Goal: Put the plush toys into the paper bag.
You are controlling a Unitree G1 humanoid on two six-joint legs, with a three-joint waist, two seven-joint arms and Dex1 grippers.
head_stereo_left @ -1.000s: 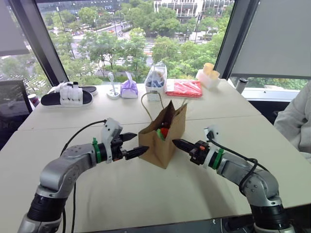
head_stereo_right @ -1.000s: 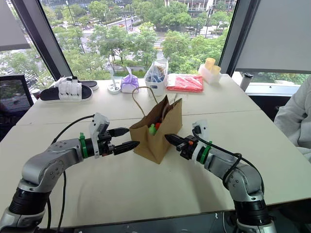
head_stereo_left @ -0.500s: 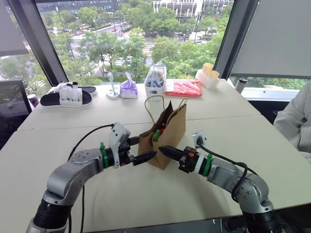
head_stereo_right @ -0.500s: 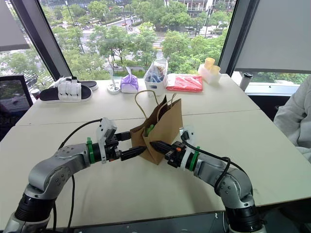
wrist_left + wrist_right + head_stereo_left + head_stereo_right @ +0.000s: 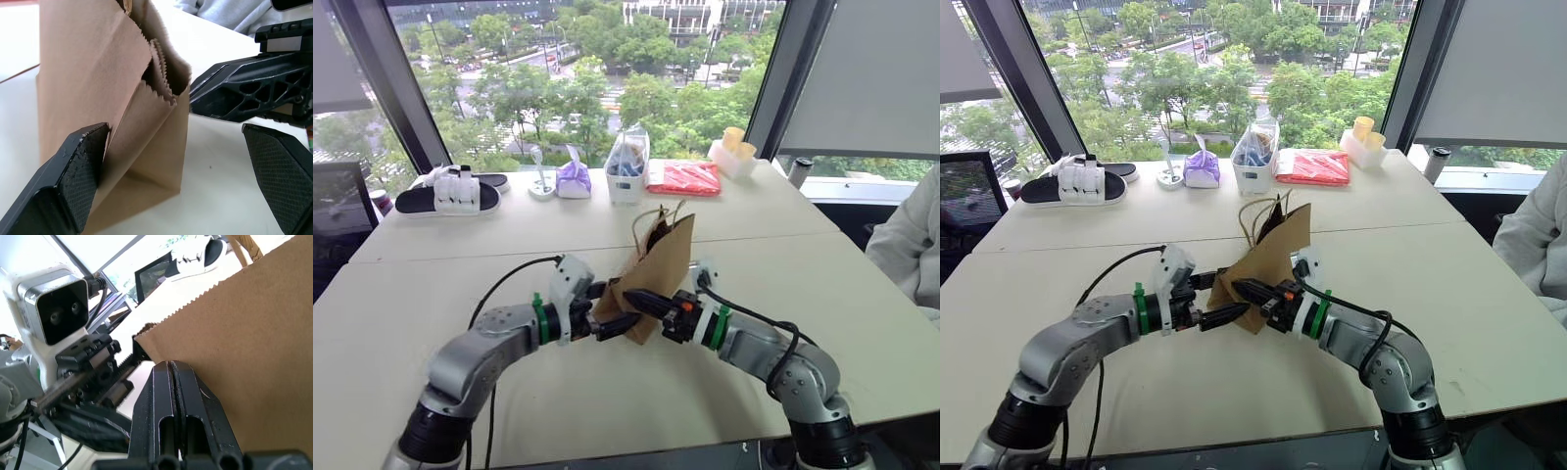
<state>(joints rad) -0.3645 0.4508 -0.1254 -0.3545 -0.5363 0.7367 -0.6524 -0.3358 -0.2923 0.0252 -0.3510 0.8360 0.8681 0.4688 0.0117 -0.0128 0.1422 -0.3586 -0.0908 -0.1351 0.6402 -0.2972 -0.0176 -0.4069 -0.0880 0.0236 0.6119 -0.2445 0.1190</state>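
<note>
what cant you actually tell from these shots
- Plush toys: whether they sit inside the paper bag; its squeezed walls hide the inside in the head views and the left wrist view.
- Right tool: shut, but whether it touches the bag; the right wrist view leaves that unclear.
- White bin contents: too small in the head views.
- Person's sleeve: cut off by the edge.

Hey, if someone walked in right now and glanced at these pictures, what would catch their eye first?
Most striking is the brown paper bag mid-table, leaning over and pinched flat between the two arms. The left gripper is open, one finger against the bag's side, while the right gripper, fingers shut, presses on the bag from the other side. Behind, near the window, lie a purple pouch and a red packet.
</note>
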